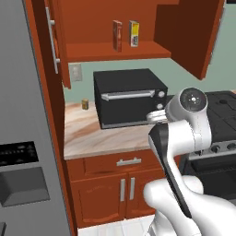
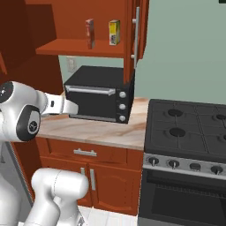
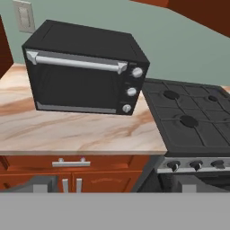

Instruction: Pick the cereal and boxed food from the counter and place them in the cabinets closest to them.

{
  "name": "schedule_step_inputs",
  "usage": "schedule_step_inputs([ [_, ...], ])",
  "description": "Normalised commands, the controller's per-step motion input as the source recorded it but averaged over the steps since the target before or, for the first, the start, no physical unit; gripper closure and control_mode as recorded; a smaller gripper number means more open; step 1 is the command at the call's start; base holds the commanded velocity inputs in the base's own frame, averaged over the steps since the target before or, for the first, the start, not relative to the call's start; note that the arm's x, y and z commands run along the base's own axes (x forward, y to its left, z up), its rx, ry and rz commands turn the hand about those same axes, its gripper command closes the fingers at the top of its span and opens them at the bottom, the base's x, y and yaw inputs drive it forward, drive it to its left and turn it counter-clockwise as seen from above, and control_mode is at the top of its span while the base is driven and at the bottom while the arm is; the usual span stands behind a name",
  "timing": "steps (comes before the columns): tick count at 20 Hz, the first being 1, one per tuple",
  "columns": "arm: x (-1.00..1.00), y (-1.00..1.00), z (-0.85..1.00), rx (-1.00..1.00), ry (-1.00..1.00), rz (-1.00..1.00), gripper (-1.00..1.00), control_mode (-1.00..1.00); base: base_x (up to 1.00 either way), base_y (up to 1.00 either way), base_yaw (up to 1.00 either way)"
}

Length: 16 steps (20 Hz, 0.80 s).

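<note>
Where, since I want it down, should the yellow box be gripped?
Probably by its two side faces, mid-height, coming level through the open cabinet front. The yellow box stands upright near the shelf edge, tall and narrow, with a gap to the red box beside it, leaving room on both sides.

Your glossy white, rounded robot arm (image 1: 191, 133) has bulbous segments, a long black inlay strip along one link, and dark round joint caps with small pale centre marks; no cables show.
</note>
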Motion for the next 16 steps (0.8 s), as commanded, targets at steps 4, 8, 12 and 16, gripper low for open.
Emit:
schedule_step_inputs([
  [4, 0.0, 0.0, 0.0, 0.0, 0.0, 0.0, -1.0, 1.0, 0.0, -0.04, 0.0],
  [8, 0.0, 0.0, 0.0, 0.0, 0.0, 0.0, -1.0, 1.0, -0.1, -0.43, 0.0],
  [12, 0.0, 0.0, 0.0, 0.0, 0.0, 0.0, -1.0, 1.0, -0.15, -0.56, 0.0],
  [16, 0.0, 0.0, 0.0, 0.0, 0.0, 0.0, -1.0, 1.0, -0.18, -0.62, -0.01],
])
